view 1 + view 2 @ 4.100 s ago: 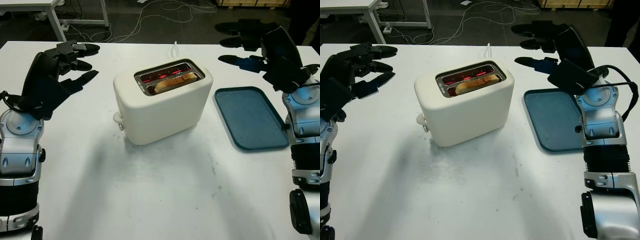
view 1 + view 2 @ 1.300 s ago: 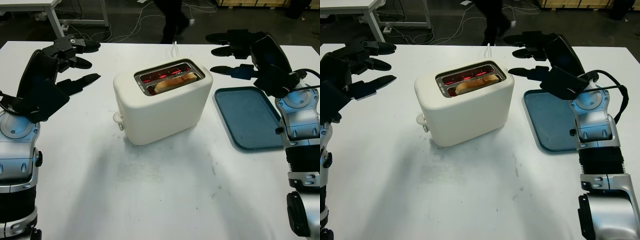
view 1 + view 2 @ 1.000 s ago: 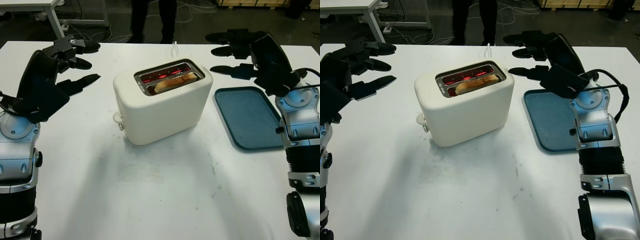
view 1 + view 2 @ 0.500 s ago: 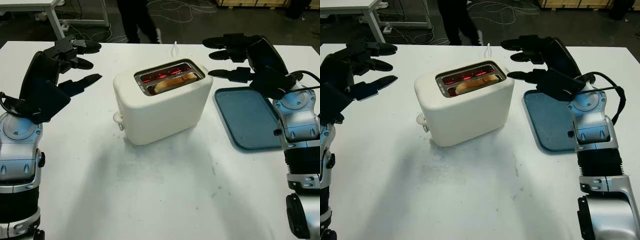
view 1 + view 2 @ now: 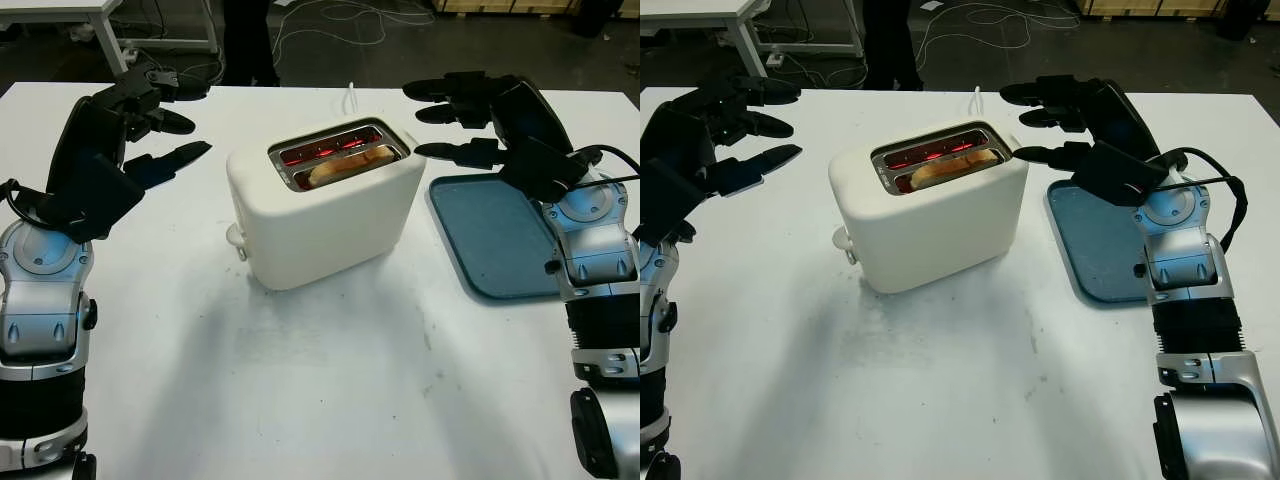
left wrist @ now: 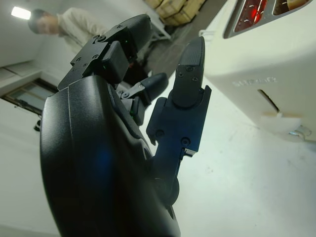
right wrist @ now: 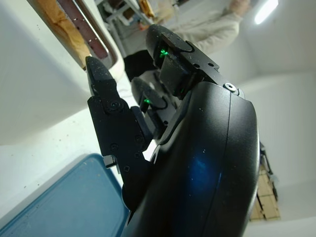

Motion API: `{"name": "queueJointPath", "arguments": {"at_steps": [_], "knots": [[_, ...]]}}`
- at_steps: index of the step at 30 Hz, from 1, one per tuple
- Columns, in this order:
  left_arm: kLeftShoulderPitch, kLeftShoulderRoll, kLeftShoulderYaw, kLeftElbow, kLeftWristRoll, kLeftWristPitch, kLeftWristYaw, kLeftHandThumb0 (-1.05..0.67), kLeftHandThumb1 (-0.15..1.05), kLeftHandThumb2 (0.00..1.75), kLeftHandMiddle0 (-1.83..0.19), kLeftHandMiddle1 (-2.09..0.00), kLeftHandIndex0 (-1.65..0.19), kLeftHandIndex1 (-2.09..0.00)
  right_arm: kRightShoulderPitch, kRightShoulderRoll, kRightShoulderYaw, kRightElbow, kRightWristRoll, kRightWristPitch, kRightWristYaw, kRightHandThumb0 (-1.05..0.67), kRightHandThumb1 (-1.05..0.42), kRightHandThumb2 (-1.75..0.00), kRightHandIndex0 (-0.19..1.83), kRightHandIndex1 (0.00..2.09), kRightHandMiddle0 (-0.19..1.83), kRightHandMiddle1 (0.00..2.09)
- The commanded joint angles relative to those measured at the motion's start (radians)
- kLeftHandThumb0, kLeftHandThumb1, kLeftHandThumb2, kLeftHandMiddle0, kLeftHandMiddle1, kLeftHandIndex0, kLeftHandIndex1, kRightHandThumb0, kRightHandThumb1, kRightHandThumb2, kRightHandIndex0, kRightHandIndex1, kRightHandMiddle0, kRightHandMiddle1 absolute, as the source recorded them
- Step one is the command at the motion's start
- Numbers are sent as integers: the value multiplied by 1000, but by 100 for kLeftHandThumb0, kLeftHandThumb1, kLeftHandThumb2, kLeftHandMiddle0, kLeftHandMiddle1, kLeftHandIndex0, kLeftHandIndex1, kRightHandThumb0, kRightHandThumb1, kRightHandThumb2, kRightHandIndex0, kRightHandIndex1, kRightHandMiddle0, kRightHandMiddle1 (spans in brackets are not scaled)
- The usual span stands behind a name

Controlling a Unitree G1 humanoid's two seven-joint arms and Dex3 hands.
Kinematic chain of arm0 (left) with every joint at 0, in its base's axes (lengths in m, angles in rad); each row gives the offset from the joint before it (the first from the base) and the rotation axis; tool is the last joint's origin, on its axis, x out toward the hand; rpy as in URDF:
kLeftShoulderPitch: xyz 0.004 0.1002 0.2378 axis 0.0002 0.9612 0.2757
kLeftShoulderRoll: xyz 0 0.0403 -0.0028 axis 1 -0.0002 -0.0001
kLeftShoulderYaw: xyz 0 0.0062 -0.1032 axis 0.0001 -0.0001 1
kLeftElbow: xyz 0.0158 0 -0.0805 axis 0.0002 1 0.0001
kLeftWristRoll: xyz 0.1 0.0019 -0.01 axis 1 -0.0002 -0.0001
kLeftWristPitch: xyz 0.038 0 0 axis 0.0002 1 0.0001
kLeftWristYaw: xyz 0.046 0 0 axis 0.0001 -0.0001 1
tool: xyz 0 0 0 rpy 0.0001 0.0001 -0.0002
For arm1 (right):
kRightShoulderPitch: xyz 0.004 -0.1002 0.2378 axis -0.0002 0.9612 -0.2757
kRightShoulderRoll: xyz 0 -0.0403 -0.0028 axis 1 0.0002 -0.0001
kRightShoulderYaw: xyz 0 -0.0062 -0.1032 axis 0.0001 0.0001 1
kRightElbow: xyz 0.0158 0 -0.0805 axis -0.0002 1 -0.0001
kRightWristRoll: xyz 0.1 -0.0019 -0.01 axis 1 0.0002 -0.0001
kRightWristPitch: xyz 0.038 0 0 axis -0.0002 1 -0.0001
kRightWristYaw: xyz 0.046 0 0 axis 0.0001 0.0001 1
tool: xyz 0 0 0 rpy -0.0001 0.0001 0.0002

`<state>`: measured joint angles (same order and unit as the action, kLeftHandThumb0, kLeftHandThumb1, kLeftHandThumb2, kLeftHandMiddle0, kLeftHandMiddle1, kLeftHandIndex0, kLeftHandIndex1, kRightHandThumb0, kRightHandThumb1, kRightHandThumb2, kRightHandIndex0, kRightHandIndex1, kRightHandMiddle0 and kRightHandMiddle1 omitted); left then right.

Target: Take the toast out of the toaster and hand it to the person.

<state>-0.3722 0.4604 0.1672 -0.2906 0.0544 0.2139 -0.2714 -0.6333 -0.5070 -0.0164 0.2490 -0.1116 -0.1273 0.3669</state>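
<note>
A cream toaster (image 5: 325,215) stands mid-table, its far slot glowing red. A slice of toast (image 5: 350,164) sits in the near slot, its top edge showing above the rim. My right hand (image 5: 462,110) is open, raised just right of the toaster's top. Left of the toaster my left hand (image 5: 150,115) hangs open above the table. In the right wrist view the toast (image 7: 60,25) lies close to a fingertip (image 7: 96,71). A person (image 5: 890,35) stands beyond the far table edge.
A blue tray (image 5: 500,235) lies empty on the white table (image 5: 330,380) right of the toaster, under my right forearm. A white cord (image 5: 351,97) runs off the far edge behind the toaster. Cables lie on the dark floor beyond.
My right hand has moved left toward the toaster's top. My left hand has edged slightly right. A person has walked along the far side of the table.
</note>
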Motion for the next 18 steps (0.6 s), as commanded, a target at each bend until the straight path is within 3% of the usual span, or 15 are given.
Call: {"name": "queueJointPath", "arguments": {"at_steps": [1,18], "knots": [[-17,5,0,11,-6,-20,2,-36,92,6,-31,-111,-38,-70,-5,10,-1,12,19,-15,9,-21,-78,0,73,12,71,0],[-1,5,12,-8,-8,0,5,-32,92,6,-29,-110,-35,-74,-11,13,2,33,28,-20,26,-24,-79,0,72,11,69,0]]}}
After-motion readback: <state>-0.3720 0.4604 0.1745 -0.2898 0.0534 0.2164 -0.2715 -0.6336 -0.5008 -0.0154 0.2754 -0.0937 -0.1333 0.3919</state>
